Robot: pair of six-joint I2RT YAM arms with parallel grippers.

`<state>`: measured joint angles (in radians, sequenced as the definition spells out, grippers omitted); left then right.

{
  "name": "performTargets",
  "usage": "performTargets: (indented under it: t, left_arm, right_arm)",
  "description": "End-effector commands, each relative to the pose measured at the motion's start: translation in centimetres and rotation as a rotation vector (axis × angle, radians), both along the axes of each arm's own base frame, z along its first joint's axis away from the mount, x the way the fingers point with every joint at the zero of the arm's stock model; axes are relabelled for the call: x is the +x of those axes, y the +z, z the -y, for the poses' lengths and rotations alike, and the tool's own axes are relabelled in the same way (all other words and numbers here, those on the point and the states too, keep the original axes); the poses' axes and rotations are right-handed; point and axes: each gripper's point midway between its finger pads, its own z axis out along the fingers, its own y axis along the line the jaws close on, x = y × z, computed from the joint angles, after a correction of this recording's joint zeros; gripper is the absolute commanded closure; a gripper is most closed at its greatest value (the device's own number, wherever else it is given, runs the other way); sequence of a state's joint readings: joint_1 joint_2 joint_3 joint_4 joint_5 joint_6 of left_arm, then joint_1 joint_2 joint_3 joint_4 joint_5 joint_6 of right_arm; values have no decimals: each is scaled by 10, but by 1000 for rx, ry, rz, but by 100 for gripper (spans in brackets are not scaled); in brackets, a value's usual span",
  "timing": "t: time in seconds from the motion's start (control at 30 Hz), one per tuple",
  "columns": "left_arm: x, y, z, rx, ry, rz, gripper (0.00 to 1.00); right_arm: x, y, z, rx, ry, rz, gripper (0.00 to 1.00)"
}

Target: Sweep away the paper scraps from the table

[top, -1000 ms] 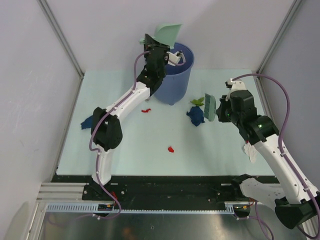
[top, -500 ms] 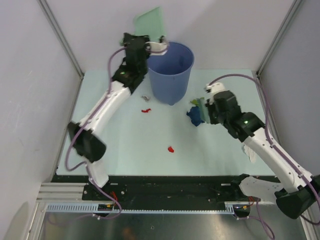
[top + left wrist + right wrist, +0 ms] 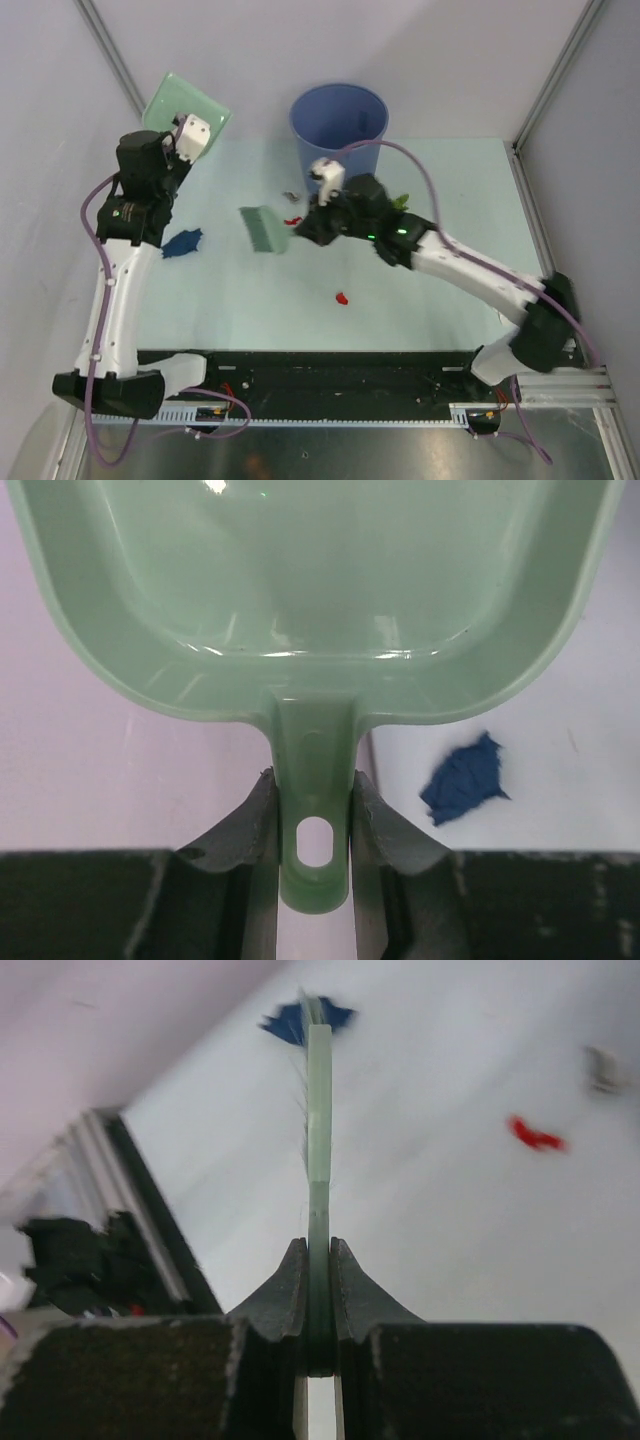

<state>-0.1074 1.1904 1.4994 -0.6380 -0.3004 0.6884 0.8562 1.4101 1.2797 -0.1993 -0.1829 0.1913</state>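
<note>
Blue scrap (image 3: 183,242) and red scraps (image 3: 341,297) lie unswept on your table (image 3: 250,300). Your left gripper (image 3: 312,780) clamps the dustpan (image 3: 300,600), and your right gripper (image 3: 318,1250) clamps the brush (image 3: 318,1090). Sweeping looks barely begun.

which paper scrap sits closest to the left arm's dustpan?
The dark blue crumpled paper scrap, far left, just below the mint-green plastic dustpan. The red scraps lie farther right, toward the centre.

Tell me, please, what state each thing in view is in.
left claw: shut on the dustpan handle
right claw: shut on the brush
dustpan: held up, empty
brush: gripped, over the table
bucket: upright, open-topped
paper scraps: loose on the table
</note>
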Motion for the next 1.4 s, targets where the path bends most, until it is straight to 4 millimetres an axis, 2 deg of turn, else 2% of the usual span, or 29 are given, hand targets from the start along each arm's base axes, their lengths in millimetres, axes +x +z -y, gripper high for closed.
performTargets:
  t: [0.0,0.03,0.07,0.13,0.17,0.2,0.23,0.27,0.3,0.33,0.37,0.4,0.47,0.5,0.63,0.7,0.83,0.9,0.93,0.97,1.0,1.03,1.07,1.13,1.17,1.23,1.27,1.3,1.37]
  left_arm:
    - [-42,13,10,-153,-31,-8,100]
    - [-46,14,6,-148,-11,-4,100]
    - [-50,13,-4,-132,40,-2,100]
    - [-55,11,-12,-117,75,-2,100]
    - [-56,7,-17,-109,97,-12,100]
    - [-58,6,-20,-104,107,-11,100]
    - [-58,4,-22,-99,119,-16,100]
    - [-57,3,-24,-90,130,-19,100]
    - [-58,4,-27,-86,146,-18,100]
    - [-57,5,-28,-85,151,-13,100]
    - [-57,9,-27,-90,150,0,100]
    - [-56,11,-25,-98,136,4,100]
    - [-53,13,-22,-115,124,11,100]
    - [-52,12,-20,-120,116,9,100]
    - [-45,1,-17,-126,101,-22,100]
    - [-43,-2,-16,-127,98,-31,100]
    - [-42,-8,-15,-124,90,-46,100]
    - [-41,-9,-15,-117,91,-49,100]
    - [-41,-11,-16,-111,92,-54,100]
    - [-41,-13,-16,-108,91,-61,100]
    - [-40,-14,-16,-106,91,-63,100]
    - [-40,-16,-16,-104,91,-69,100]
    - [-40,-17,-16,-105,88,-71,100]
    - [-40,-20,-16,-104,90,-77,100]
    - [-40,-21,-16,-101,89,-83,100]
    - [-40,-22,-16,-99,90,-85,100]
    - [-40,-23,-16,-96,88,-89,100]
    - [-39,-27,-16,-93,85,-99,100]
    - [-39,-31,-15,-91,81,-109,100]
  right_arm:
    - [-6,51,-113,283,195,-44,100]
    - [-2,41,-133,276,204,-85,100]
    - [6,36,-166,281,228,-124,100]
    - [8,20,-200,307,258,-243,100]
    - [11,23,-213,335,266,-265,100]
    - [26,7,-237,357,244,-320,100]
    - [34,12,-247,387,231,-328,100]
    - [42,-4,-255,377,203,-365,100]
    - [56,-6,-268,417,173,-361,100]
    - [63,-14,-275,445,139,-412,100]
    - [72,-11,-280,505,119,-415,100]
    - [86,-35,-285,519,55,-442,100]
    - [99,-47,-289,579,-16,-497,100]
    - [111,-70,-291,577,-87,-506,100]
    - [130,-109,-295,604,-204,-584,100]
    - [137,-131,-291,567,-269,-614,100]
    - [157,-173,-263,454,-401,-663,100]
    - [160,-180,-249,367,-397,-636,100]
    - [155,-191,-238,300,-398,-656,100]
    - [145,-186,-226,257,-381,-666,100]
    - [138,-194,-215,204,-368,-641,100]
    - [135,-183,-208,209,-354,-614,100]
    - [122,-190,-182,158,-366,-619,100]
    - [112,-182,-161,140,-335,-595,100]
    - [104,-190,-129,102,-358,-617,100]
    - [92,-197,-99,67,-362,-614,100]
    - [92,-194,-80,56,-383,-599,100]
    - [75,-197,-54,-5,-388,-581,100]
    - [62,-189,-31,-52,-389,-550,100]
